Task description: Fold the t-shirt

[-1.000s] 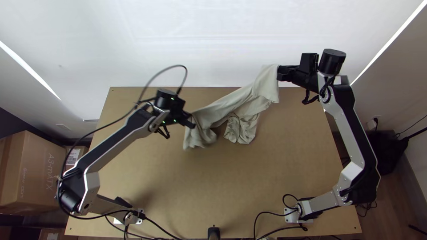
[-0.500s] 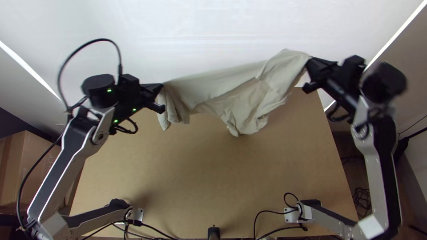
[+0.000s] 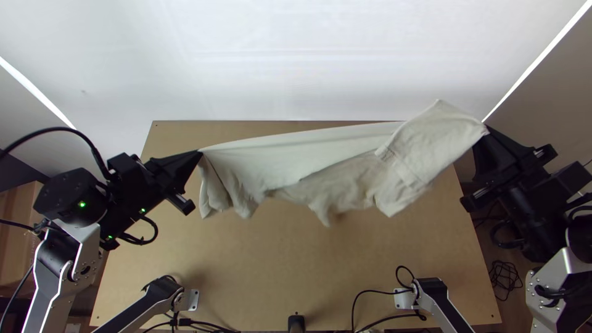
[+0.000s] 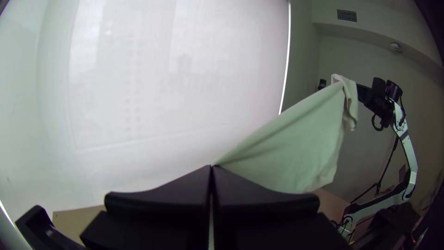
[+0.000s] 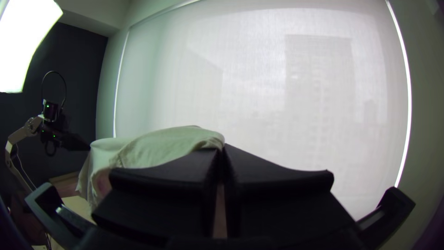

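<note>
a white fabric blind (image 3: 296, 61) stands at twelve o'clock, beyond a light wooden bench (image 3: 277, 271). toward nine, the left black hand (image 3: 197, 154) pinches one end of the beige cloth t-shirt (image 3: 345, 165), sagging above the bench; toward three, the right black hand (image 3: 485, 131) pinches the other.

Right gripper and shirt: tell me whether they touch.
Touching. In the right wrist view, the shirt runs right up to the right gripper, cloth pinched between the fingertips.

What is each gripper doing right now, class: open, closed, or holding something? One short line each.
Left gripper: closed, holding one end of the shirt.
Right gripper: closed, holding the shirt's opposite end.
</note>
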Robot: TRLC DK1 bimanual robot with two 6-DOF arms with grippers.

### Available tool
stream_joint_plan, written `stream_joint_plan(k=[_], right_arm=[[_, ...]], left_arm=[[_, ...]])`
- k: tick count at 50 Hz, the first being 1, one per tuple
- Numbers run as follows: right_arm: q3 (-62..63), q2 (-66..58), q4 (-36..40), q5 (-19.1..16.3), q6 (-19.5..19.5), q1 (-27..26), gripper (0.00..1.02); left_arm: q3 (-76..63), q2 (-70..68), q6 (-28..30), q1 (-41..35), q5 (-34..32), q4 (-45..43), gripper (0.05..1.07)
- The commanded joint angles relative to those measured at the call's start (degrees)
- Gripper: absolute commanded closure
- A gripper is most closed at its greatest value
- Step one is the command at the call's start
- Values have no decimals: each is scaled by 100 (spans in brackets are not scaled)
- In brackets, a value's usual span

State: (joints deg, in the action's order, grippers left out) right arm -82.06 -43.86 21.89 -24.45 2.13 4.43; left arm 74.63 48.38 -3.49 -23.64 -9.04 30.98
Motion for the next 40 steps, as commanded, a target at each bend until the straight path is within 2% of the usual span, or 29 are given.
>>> stream_joint_plan(k=[1,7,15,23,27,35,36,40], right_arm=[[314,-211,166,195,191,-100,100],[674,-765,342,186,376,-38,100],[1236,-1529,281,177,393,14,100],[1843,-2277,-598,160,657,50,100],[1843,-2690,-765,151,762,58,100],[1764,-3419,-1310,177,991,102,100],[1746,-3525,-1363,186,1000,102,100],[1641,-3859,-1468,327,1009,146,100]], left_arm=[[-669,-22,-223,61,122,110,105],[-1399,181,-205,219,16,-4,105],[-2313,1015,-144,782,-678,-338,105],[-2673,2193,-161,931,-713,-1332,105],[-2594,2791,-231,958,-705,-1806,105],[-1847,3942,-697,1045,-687,-2237,104],[-1724,4065,-706,1072,-634,-2246,99],[-1372,4311,-724,1151,-546,-2298,63]])
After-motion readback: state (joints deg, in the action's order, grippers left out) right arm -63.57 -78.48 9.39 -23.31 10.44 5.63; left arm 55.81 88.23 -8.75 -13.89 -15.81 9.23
